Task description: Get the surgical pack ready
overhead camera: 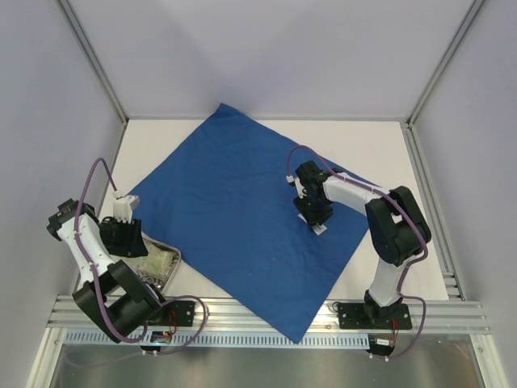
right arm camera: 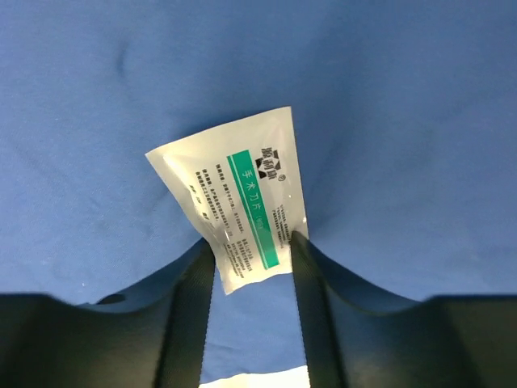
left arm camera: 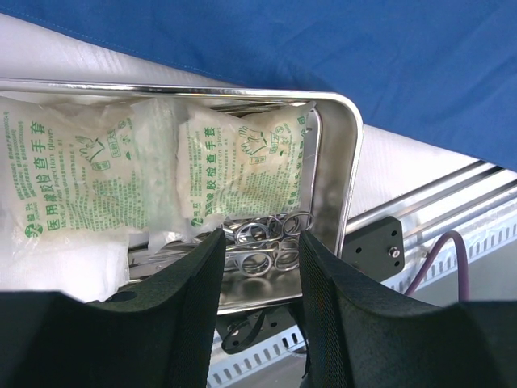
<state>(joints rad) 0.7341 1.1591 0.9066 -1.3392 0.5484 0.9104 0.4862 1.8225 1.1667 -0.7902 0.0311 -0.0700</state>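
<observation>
The surgical pack, a royal-blue drape, lies spread flat as a diamond on the white table; it also shows in the left wrist view and fills the right wrist view. A small white foil packet with a green stripe lies on the drape near its right corner. My right gripper points down at it, jaws pressed against both of its long edges. My left gripper hangs open and empty over the steel tray at the near left.
The tray holds two green-printed glove packets and steel scissor handles. Its right end lies close to the drape's left edge. The aluminium rail runs along the near edge, and frame posts stand at the back corners.
</observation>
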